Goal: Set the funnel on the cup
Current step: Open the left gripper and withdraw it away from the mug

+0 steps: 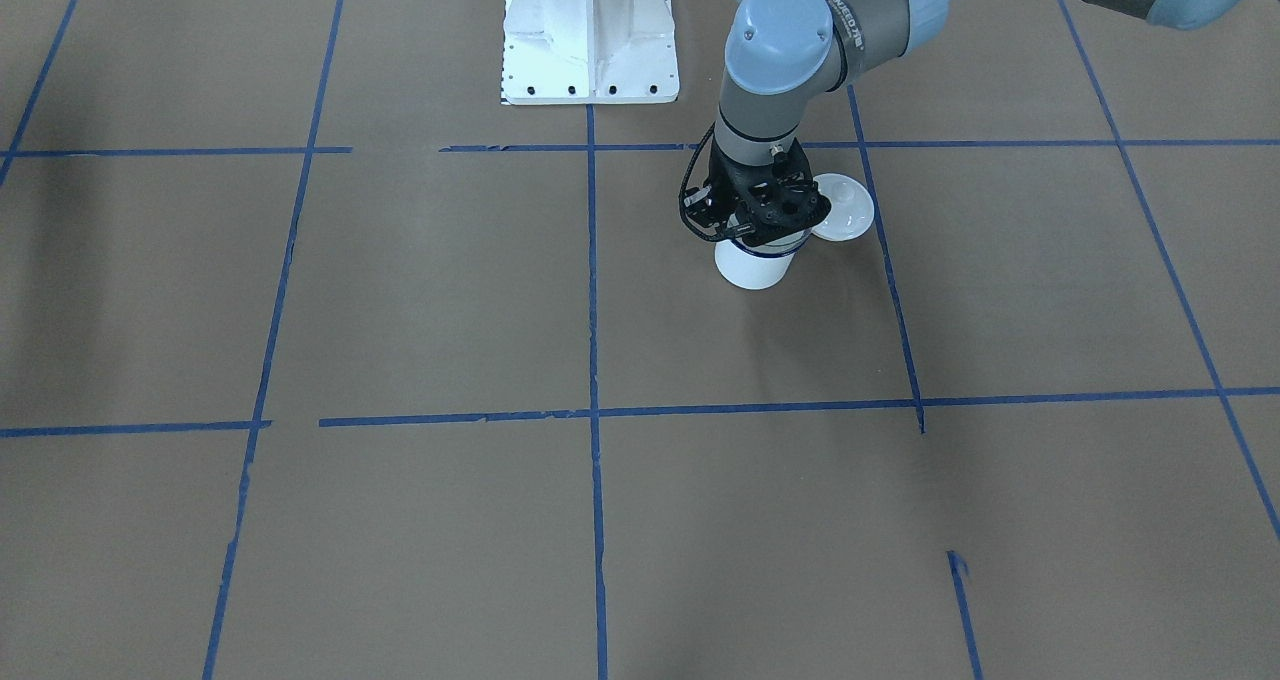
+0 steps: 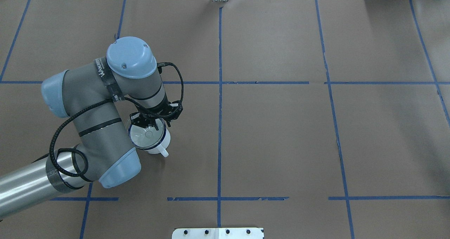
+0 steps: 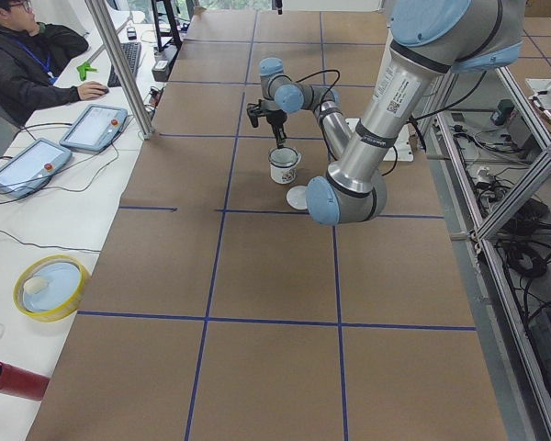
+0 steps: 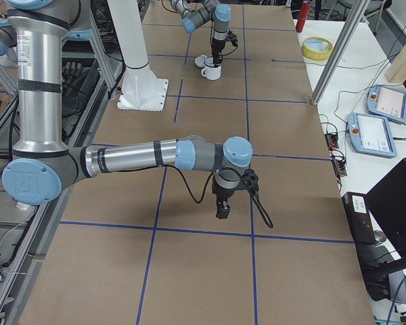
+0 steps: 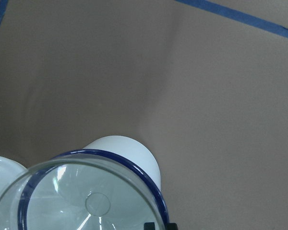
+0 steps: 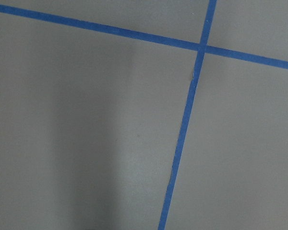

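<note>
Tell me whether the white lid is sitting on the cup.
No, the lid lies on the table beside the cup.

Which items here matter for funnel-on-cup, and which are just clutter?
Job: funnel; cup; left gripper over them.

Lying about: white lid beside the cup; right gripper, far from the cup; yellow dish, red cylinder and tablets on the side bench.

Overhead, front views share cup (image 1: 752,268); left wrist probably near.
</note>
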Action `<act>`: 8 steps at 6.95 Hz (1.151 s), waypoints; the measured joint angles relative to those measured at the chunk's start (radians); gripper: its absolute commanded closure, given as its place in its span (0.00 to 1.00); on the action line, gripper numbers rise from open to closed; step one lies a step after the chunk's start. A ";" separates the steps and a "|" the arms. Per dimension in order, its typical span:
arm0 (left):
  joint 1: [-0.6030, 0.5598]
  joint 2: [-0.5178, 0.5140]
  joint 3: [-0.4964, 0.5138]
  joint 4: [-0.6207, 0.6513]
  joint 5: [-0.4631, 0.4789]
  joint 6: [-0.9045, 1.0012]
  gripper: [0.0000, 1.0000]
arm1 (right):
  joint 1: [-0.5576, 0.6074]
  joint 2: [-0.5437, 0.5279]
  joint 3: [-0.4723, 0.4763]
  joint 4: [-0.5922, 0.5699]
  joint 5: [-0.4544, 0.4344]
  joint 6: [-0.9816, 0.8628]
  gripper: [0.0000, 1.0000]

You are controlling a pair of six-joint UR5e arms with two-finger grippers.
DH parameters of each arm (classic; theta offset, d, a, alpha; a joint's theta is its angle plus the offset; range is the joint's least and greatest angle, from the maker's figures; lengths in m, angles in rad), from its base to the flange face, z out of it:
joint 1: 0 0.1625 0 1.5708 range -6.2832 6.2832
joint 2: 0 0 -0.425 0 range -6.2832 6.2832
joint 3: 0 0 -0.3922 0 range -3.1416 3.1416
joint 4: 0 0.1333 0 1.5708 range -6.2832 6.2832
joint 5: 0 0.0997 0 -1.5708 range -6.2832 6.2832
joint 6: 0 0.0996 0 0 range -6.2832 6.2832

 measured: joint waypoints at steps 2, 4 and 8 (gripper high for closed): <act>-0.017 0.009 -0.019 0.001 0.004 0.037 0.00 | 0.000 0.000 0.000 0.000 0.000 0.000 0.00; -0.115 0.110 -0.100 -0.039 0.004 0.228 0.00 | 0.000 0.000 0.000 0.000 0.000 0.000 0.00; -0.510 0.452 -0.188 -0.106 -0.081 0.948 0.00 | 0.000 0.000 -0.001 0.000 0.000 0.000 0.00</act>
